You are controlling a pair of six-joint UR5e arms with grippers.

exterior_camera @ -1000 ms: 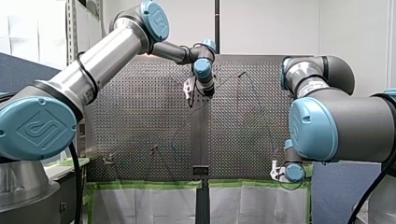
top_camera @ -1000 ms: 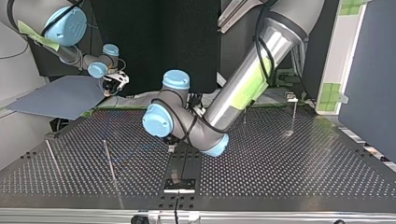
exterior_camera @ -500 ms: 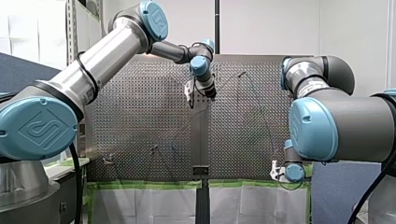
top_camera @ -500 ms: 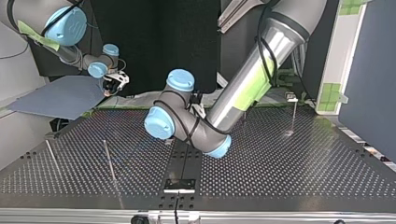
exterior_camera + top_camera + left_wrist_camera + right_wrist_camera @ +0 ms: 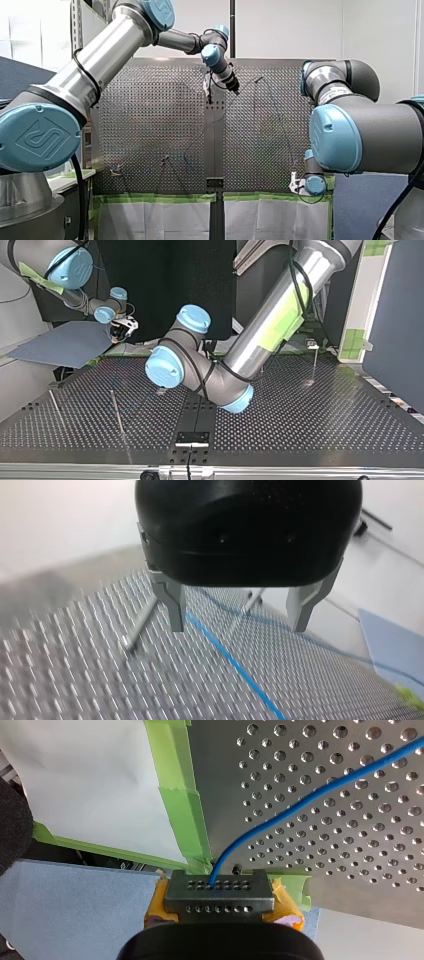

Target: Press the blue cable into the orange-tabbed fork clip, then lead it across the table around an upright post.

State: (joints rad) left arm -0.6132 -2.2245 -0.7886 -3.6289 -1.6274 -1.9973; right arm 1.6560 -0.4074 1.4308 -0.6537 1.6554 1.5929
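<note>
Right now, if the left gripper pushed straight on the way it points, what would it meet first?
Probably the blue cable, lying on the perforated table ahead of my left gripper, between its open fingers. The table is right beneath it. Depth is unclear from the wrist view.

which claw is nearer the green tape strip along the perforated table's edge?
Right. My right claw, shut on the thin blue cable, sits at the green tape strip, just off that edge. My left claw hangs open over the perforated metal table's middle, well away.
</note>
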